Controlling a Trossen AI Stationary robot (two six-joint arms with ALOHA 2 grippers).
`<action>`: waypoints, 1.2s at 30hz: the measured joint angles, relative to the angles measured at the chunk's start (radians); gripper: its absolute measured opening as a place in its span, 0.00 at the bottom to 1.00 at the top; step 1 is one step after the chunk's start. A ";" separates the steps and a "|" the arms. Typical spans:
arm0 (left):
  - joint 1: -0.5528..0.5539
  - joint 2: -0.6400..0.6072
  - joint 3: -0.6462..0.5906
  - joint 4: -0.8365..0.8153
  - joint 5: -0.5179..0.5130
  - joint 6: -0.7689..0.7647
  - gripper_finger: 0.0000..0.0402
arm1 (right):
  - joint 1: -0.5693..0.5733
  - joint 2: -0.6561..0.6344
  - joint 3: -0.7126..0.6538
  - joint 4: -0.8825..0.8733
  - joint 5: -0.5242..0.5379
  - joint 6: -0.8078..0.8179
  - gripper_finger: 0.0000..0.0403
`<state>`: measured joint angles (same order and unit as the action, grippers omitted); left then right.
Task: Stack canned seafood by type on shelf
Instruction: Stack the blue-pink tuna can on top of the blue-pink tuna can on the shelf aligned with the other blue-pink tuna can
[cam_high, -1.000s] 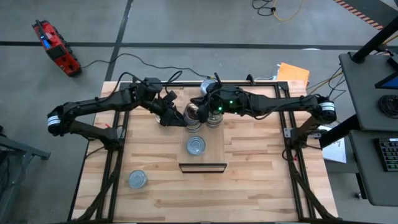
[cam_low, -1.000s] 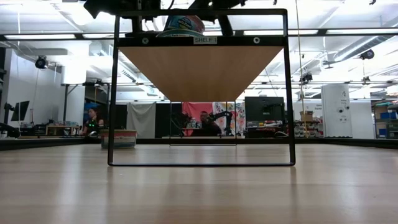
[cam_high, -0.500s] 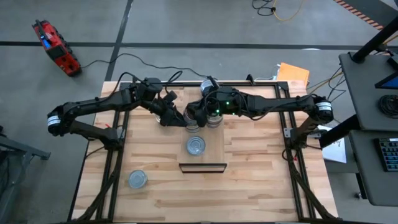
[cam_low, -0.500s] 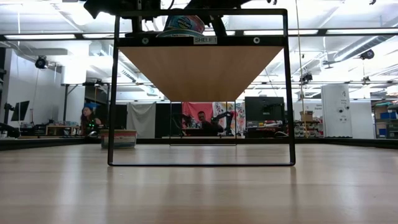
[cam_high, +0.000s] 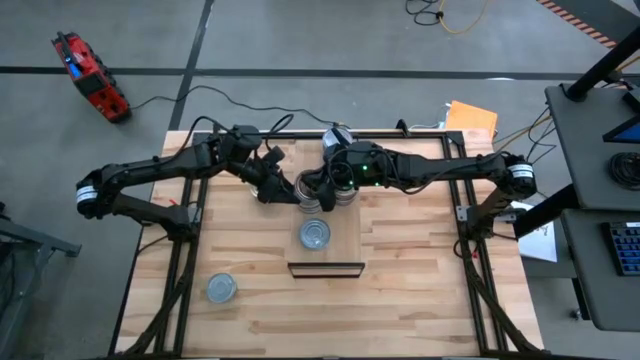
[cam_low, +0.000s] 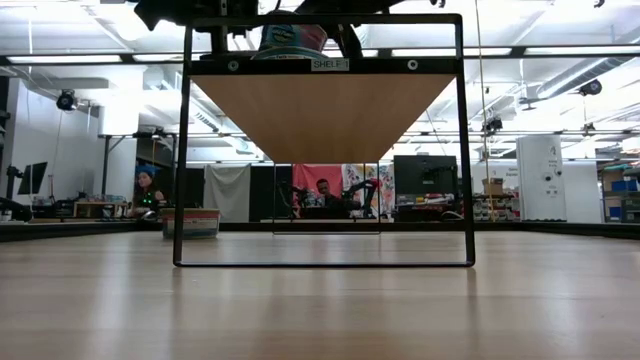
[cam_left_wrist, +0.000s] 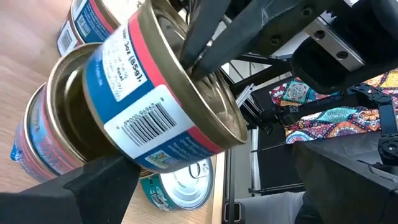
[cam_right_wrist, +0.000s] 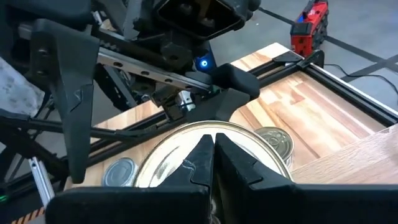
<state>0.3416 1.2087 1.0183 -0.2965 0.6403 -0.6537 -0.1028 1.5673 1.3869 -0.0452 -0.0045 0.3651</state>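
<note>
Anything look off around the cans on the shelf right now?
Yes. The blue-and-red can sits tilted against the cans below it, with the right gripper pinched shut on its rim, not flat on the stack.

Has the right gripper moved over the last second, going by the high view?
Yes. The right gripper, shut on a tin's rim, has shifted slightly toward the table's near edge, measured against the lone tin lying on the shelf.

A red power tool (cam_high: 90, 75) lies on the grey floor well beyond the table's (cam_high: 420, 300) far left corner, a black cable running from it toward the table. An orange sheet (cam_high: 470, 118) lies just past the table's far right corner. A white paper (cam_high: 538, 240) sits beside the table's right edge.
</note>
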 joint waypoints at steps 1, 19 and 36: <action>0.000 0.000 0.000 -0.001 0.000 0.001 0.99 | 0.000 0.000 0.000 -0.002 -0.001 -0.002 0.02; 0.026 -0.002 0.000 -0.020 0.005 -0.002 0.99 | 0.006 0.000 0.000 -0.035 -0.003 -0.038 0.02; 0.036 -0.004 0.000 -0.020 -0.005 0.032 0.99 | 0.006 -0.006 0.000 -0.046 0.004 -0.060 0.02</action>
<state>0.3775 1.2049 1.0183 -0.3162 0.6353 -0.6218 -0.0963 1.5613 1.3865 -0.0908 -0.0006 0.3054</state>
